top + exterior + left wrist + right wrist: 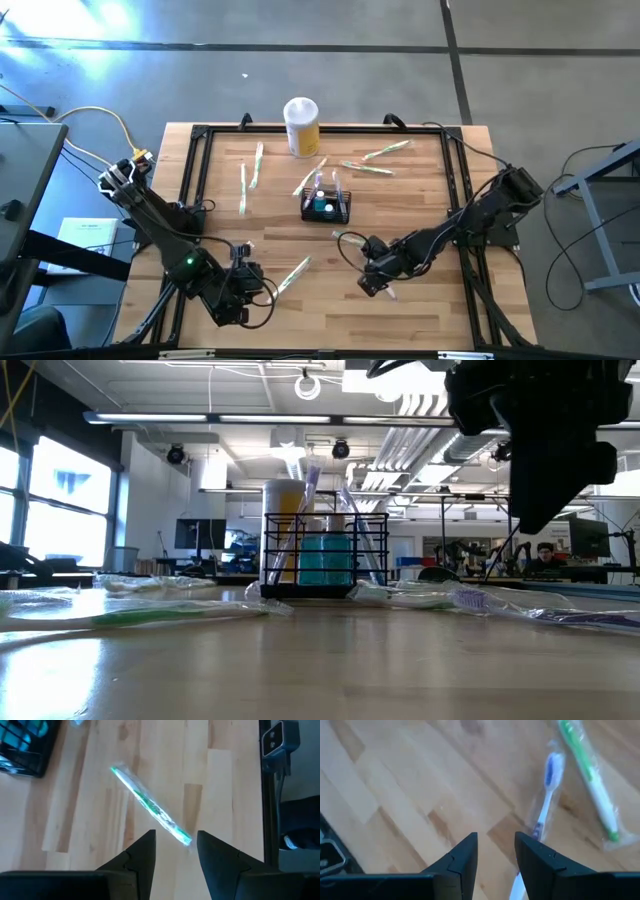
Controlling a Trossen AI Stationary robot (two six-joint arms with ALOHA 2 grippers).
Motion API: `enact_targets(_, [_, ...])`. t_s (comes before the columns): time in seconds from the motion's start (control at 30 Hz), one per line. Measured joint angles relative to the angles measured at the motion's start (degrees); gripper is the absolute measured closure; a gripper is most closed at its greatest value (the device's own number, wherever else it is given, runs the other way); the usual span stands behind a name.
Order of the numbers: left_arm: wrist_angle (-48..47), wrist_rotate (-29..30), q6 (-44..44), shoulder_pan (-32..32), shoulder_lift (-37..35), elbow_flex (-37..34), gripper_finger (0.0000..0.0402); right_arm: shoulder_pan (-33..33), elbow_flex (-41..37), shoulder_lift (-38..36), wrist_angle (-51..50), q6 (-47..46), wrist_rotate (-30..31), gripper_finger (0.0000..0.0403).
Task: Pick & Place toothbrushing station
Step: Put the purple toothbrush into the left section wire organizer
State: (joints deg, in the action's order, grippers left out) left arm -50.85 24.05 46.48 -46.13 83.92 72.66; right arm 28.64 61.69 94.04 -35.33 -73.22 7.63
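Note:
The black wire-mesh basket (pixel 325 206) stands on its base at the middle of the table, with a teal container and upright toothbrushes inside; it also shows in the low view (pixel 325 555). My left gripper (pixel 256 290) is open near the table's near edge, over the near end of a wrapped green toothbrush (pixel 150 810) that lies flat. My right gripper (pixel 376 283) is open, right of and nearer than the basket, above the wood. A wrapped blue-headed toothbrush (pixel 547 795) lies by it, its handle running under one finger; whether they touch I cannot tell.
A tall yellow-and-white canister (pixel 301 125) stands at the far edge behind the basket. Several wrapped toothbrushes lie flat around the basket, far left (pixel 243 187) and far right (pixel 385 150). A black frame (pixel 190 180) borders the table. Another green toothbrush (pixel 590 780) lies beside the blue one.

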Motion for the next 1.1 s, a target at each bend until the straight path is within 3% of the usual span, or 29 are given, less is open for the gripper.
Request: enact_targets(1.1, [1.9, -1.03, 0.28, 0.0, 0.63, 0.0, 0.0264, -1.41, -1.13, 0.02, -0.14, -2.56, 2.97, 0.028])
